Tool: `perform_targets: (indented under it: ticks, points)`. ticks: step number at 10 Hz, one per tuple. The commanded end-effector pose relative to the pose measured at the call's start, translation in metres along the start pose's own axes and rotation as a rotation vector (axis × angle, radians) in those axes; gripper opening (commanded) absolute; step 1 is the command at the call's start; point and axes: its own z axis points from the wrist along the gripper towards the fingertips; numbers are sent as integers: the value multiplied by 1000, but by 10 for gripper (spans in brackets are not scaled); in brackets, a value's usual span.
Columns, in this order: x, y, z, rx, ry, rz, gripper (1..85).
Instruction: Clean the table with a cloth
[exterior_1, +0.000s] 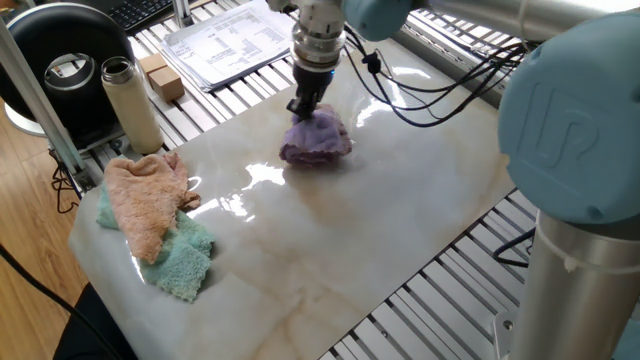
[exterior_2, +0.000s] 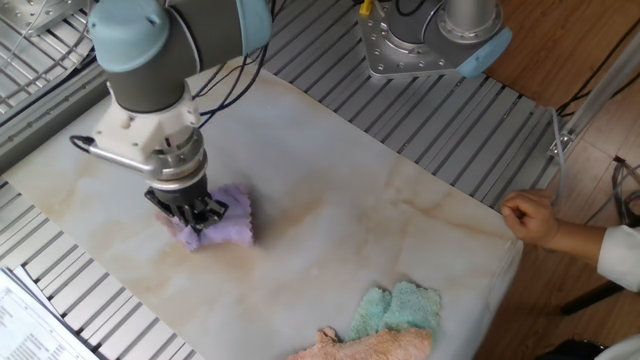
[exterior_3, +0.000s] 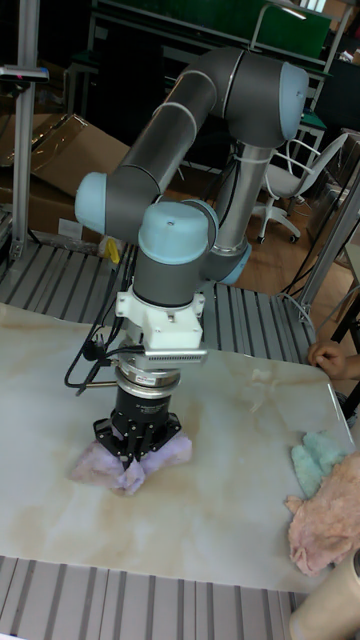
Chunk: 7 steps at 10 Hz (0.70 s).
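From my seat, starting at the left of one fixed view, I see a beige cylindrical flask (exterior_1: 130, 102) with a dark cap standing on the slatted frame, and just inside the table's near-left corner a peach terry cloth (exterior_1: 147, 197) draped over a teal terry cloth (exterior_1: 183, 258), both nubbly and rumpled. Further right, the gripper (exterior_1: 305, 106) points straight down with its fingers pinched into the top of the cloth (exterior_1: 318, 141), a small fluffy lavender bundle bunched up around the fingertips and pressed against the table (exterior_1: 400, 230). The cloth sits toward the far edge of the slab, its bulk spread just right of the fingers and below them. In the other fixed view the dark fingers (exterior_2: 196, 212) bite into the cloth's upper left side, while its lavender folds trail off to the right. The table is a glossy cream marble rectangle with faint tan veins and bright reflections. At the far right of that view, a person's hand (exterior_2: 530, 217) rests on the table's edge.
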Motion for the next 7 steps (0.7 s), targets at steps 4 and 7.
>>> perform_targets:
  ticks: [4, 7]
  points:
    - [15, -23, -3, 29, 32, 84, 13]
    - [41, -69, 10, 8, -2, -20, 13]
